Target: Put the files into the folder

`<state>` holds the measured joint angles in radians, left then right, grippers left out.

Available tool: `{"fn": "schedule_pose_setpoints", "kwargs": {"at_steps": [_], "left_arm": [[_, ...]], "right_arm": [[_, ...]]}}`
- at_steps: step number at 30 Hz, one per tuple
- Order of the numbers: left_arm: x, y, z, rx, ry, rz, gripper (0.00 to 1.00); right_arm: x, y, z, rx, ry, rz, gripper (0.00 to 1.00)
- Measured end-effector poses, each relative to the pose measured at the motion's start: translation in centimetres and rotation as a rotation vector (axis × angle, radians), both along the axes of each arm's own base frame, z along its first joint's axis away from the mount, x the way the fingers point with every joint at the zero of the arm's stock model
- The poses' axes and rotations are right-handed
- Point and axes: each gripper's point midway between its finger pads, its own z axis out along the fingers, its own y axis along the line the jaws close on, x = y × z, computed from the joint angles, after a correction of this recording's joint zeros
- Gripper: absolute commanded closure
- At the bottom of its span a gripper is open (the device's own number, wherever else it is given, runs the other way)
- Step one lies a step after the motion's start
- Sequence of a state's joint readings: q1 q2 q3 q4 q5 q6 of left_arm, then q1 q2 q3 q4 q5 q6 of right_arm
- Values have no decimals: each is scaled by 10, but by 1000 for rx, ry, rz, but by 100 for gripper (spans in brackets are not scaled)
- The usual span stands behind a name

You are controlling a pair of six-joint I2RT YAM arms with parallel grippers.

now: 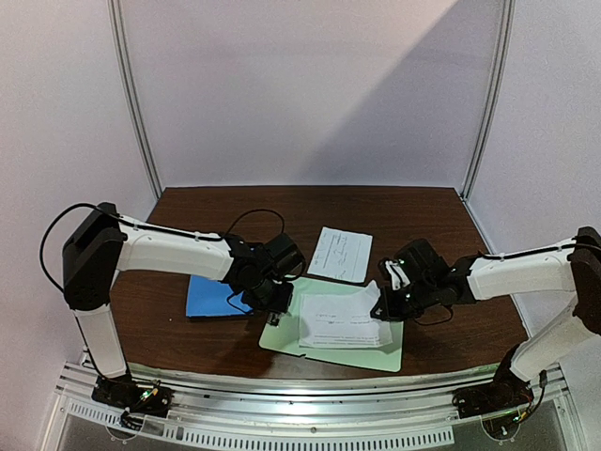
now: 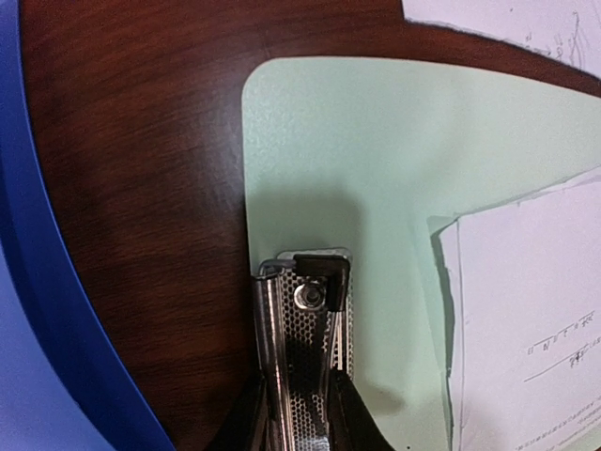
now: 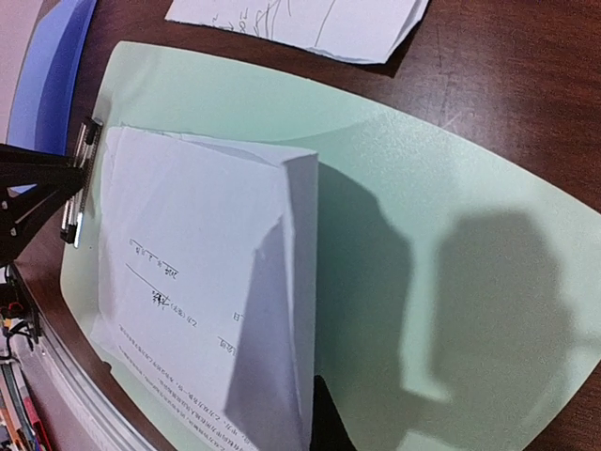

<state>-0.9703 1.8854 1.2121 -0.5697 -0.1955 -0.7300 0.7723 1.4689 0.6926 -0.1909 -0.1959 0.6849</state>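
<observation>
Two-arm workcell, seen from above and from both wrists. The desk (image 1: 235, 216) is dark wood.

(a) The folder (image 1: 211, 296), bright blue, lies flat left of the desk's centre, towards the near edge. A strip of bare wood separates it from the clipboard.

(b) The pale green clipboard (image 1: 376, 355) lies at the middle of the near edge, its metal clip (image 2: 302, 319) on the side facing the folder.

(c) Sheet 1 (image 1: 343, 321), white with faint printed lines, rests on the clipboard. In the left wrist view its left edge stops short of the clip, with green board showing between them. Its right edge is raised off the board in a sharp fold.

(d) Sheet 2 (image 1: 340, 254), also white, lies flat near the desk's centre, just beyond the clipboard's far edge and outside the folder.

(e) The left gripper (image 1: 273, 312) is clamped on the metal clip, 1 dark finger on each side of it.

(f) The right gripper (image 1: 383, 305) has its fingers together, pinching the lifted right edge of sheet 1. Only 1 dark fingertip shows in its own wrist view, beside the fold.
</observation>
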Motion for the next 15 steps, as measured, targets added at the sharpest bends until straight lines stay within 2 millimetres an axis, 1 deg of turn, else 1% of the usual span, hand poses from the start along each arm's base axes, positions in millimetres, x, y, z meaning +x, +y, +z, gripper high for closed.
{"fn": "schedule_pose_setpoints", "kwargs": {"at_steps": [5, 7, 12, 15], "left_arm": [[0, -1, 0, -9, 0, 10, 100], [0, -2, 0, -17, 2, 16, 100], [0, -7, 1, -46, 7, 24, 100], [0, -9, 1, -56, 8, 29, 100]], "right_arm": [[8, 11, 8, 38, 6, -37, 100], [7, 17, 9, 51, 13, -45, 100], [0, 36, 6, 53, 40, -38, 100], [-1, 41, 2, 44, 48, -46, 100]]}}
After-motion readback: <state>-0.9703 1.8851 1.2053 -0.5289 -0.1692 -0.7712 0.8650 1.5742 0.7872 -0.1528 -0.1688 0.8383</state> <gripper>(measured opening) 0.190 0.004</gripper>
